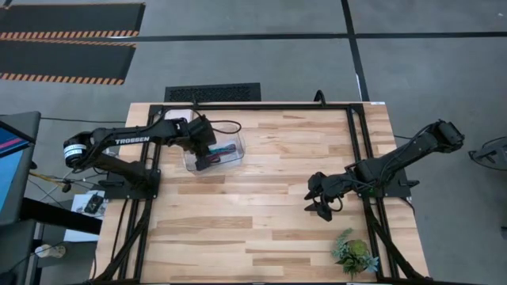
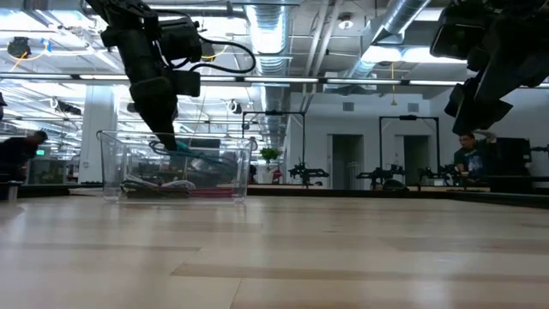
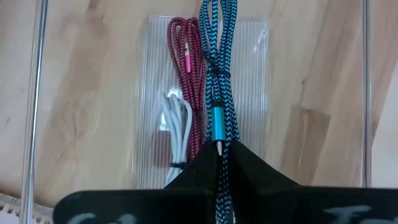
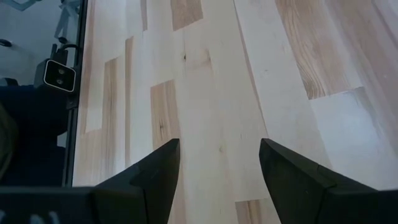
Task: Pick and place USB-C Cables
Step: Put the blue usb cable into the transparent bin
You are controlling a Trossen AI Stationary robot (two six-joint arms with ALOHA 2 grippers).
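Note:
My left gripper (image 3: 217, 163) reaches down into a clear plastic bin (image 1: 240, 141) at the table's far left and is shut on the teal cable (image 3: 219, 68). In the low view this gripper (image 2: 168, 142) stands inside the bin's walls (image 2: 107, 167), with the teal cable (image 2: 196, 154) trailing from it. The maroon-red cable (image 3: 186, 68) and the white cable (image 3: 177, 124) lie side by side on the bin floor. No black cable shows plainly. My right gripper (image 1: 321, 207) hangs open above bare wood at the table's right, and its fingers (image 4: 158, 168) have nothing between them. My left gripper pinches the teal cable bundle between its two fingers at the metal connector end (image 3: 217, 134). The fingers come from above, slanting down into the bin, and lie along the bundle. The rest of the bundle (image 3: 219, 37) stretches out ahead of the fingertips over the bin floor. Whether its far loop touches the floor, I cannot tell.
A small green potted plant (image 1: 354, 255) stands near the table's near right corner. Black frame rails (image 1: 358, 150) run along both sides of the table. The wide wooden middle (image 1: 269, 190) holds nothing.

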